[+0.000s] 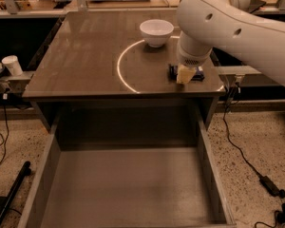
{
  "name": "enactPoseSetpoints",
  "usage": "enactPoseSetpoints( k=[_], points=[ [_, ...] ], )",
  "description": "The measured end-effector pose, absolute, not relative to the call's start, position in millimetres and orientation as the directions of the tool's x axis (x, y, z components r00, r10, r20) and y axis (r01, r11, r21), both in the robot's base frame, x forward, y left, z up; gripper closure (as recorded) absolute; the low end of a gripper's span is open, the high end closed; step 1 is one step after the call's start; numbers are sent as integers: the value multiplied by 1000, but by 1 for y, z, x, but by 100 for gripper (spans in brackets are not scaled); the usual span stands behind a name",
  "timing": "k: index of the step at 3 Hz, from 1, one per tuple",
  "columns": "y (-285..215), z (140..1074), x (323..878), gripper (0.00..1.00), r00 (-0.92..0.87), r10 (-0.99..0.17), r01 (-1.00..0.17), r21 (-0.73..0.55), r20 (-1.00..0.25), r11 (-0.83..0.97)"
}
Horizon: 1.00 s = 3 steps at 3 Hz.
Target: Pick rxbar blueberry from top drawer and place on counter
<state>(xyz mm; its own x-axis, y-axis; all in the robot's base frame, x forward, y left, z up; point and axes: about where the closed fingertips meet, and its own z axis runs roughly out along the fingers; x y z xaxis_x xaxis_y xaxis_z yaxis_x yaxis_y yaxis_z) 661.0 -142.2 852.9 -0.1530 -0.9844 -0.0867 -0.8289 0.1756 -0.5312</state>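
The rxbar blueberry (198,75) is a dark blue flat bar on the counter (85,56), near its front right corner, just right of the bright arc. My gripper (185,74) comes down at a slant from the big white arm onto the middle of the bar and hides most of it; only the bar's two ends show on either side. The top drawer (128,184) is pulled out wide below the counter's front edge, and its flat grey bottom is bare.
A white bowl (156,32) stands on the counter behind the bar. A white cup (12,64) sits on a ledge at the left. Cables and a power brick (270,186) lie on the floor at the right.
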Motion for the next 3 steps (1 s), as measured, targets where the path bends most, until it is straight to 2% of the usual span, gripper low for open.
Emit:
enactPoseSetpoints(
  k=[1,3],
  points=[
    [-143,867,667,0,-156,-985,-814,-556,-70,168],
    [-149,892,673,0,-184,-981,-772,-610,-57,180]
  ],
)
